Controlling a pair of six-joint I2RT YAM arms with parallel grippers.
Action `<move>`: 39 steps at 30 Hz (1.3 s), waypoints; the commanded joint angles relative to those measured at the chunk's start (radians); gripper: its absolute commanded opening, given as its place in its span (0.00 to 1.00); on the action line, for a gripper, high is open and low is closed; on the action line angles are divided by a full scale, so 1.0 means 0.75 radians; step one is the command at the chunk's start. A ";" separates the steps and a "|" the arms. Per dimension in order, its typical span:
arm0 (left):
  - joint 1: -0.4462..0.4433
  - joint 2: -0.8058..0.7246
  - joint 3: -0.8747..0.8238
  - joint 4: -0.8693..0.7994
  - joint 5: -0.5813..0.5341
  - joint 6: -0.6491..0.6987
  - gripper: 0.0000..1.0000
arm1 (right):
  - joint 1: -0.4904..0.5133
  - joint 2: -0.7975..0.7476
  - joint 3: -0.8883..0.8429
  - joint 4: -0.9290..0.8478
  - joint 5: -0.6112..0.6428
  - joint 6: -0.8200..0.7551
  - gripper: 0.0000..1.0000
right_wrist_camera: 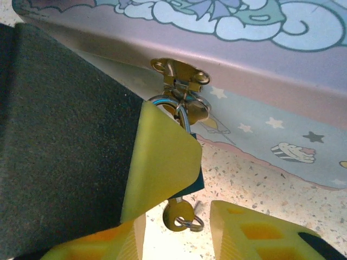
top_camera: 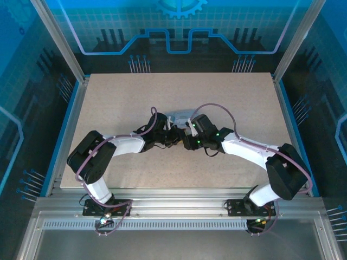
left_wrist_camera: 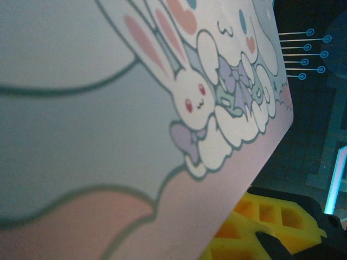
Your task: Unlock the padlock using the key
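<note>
A pastel tin (top_camera: pixel 180 116) lies near the middle of the pale speckled table (top_camera: pixel 179 89). Its lid is printed with a white rabbit (left_wrist_camera: pixel 190 95) in a lavender bow, and a big-eared white puppy (left_wrist_camera: pixel 238 32) sits at one o'clock of the rabbit. In the right wrist view a brass hasp (right_wrist_camera: pixel 180 73) hangs from the lid's edge, with stars and a cupcake (right_wrist_camera: pixel 295 153) at four o'clock of it on the blue side wall. A blue backdrop with a gear emblem (top_camera: pixel 181 5) stands at twelve o'clock beyond the table, and a slotted aluminium rail (top_camera: pixel 173 223) runs at six o'clock.
</note>
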State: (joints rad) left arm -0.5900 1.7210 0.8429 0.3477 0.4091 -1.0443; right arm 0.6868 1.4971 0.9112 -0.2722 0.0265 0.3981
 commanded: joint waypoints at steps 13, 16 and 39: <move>0.003 -0.025 0.032 0.025 0.058 0.011 0.06 | 0.017 0.047 0.060 0.021 0.007 -0.038 0.11; 0.004 -0.028 0.022 0.032 0.056 0.011 0.06 | 0.017 0.049 0.053 0.029 -0.024 -0.049 0.00; 0.017 -0.118 -0.189 0.042 -0.129 -0.016 0.54 | 0.000 0.169 -0.035 0.171 -0.148 -0.068 0.00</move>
State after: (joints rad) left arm -0.5842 1.6752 0.7338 0.3504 0.3534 -1.0477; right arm 0.6884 1.6222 0.8902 -0.1886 -0.0612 0.3645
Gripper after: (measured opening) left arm 0.541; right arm 0.058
